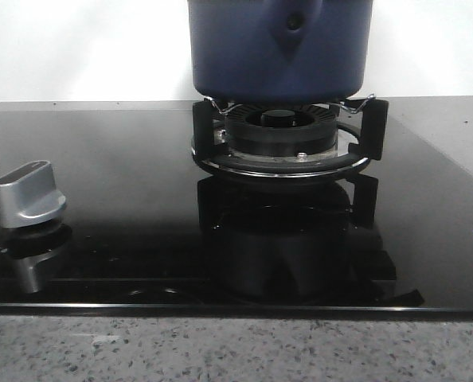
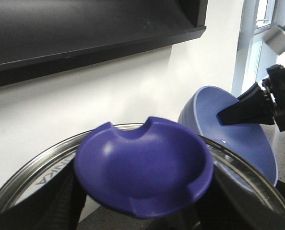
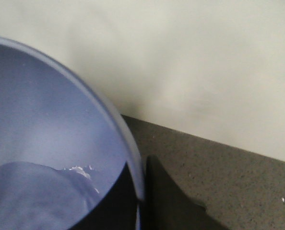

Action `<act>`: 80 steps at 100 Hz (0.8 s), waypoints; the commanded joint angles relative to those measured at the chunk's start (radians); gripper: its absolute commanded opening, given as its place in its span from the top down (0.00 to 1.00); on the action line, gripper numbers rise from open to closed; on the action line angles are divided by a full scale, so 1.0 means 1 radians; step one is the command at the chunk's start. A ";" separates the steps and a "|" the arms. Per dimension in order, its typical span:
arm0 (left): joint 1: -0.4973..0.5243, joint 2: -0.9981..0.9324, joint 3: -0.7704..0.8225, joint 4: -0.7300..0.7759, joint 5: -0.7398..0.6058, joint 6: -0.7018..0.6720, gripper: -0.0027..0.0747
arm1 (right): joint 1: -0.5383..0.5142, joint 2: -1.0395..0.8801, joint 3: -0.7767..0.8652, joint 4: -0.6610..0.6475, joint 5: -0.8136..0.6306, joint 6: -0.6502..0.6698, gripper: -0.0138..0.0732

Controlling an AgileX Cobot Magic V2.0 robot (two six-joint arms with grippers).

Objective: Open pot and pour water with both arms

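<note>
The dark-blue pot (image 1: 244, 56) fills the top of the front view, right over the burner; I cannot tell whether it touches the pan supports. Neither gripper shows there. In the left wrist view a light-blue bowl is tilted, and my right gripper (image 2: 250, 103) clamps its rim. The right wrist view shows that gripper (image 3: 141, 177) shut on the bowl's rim (image 3: 128, 143), one finger inside and one outside, with water (image 3: 32, 196) in the bowl. My left gripper (image 2: 142, 213) is shut on the blue knob (image 2: 142, 172) of a glass lid (image 2: 32, 167), held away from the pot.
A black burner ring (image 1: 280, 139) with pan supports sits on the glossy black hob (image 1: 125, 159). A silver control knob (image 1: 29, 195) stands at the front left. Speckled grey counter (image 1: 220, 350) runs along the front. A dark hood (image 2: 85, 28) hangs on the white wall.
</note>
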 commanded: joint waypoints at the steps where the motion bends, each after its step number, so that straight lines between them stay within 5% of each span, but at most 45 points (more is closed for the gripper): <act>1: 0.003 -0.052 -0.039 -0.093 0.001 -0.013 0.68 | 0.014 -0.078 0.018 0.030 -0.181 -0.047 0.89; 42: 0.003 -0.052 -0.039 -0.093 0.001 -0.013 0.68 | 0.090 -0.117 0.194 0.009 -0.542 -0.095 0.89; 60: 0.003 -0.052 -0.039 -0.093 0.001 -0.013 0.68 | 0.149 -0.155 0.358 -0.101 -0.821 -0.095 0.90; 80: 0.003 -0.052 -0.039 -0.093 0.003 -0.013 0.68 | 0.159 -0.158 0.434 -0.189 -0.976 -0.095 0.90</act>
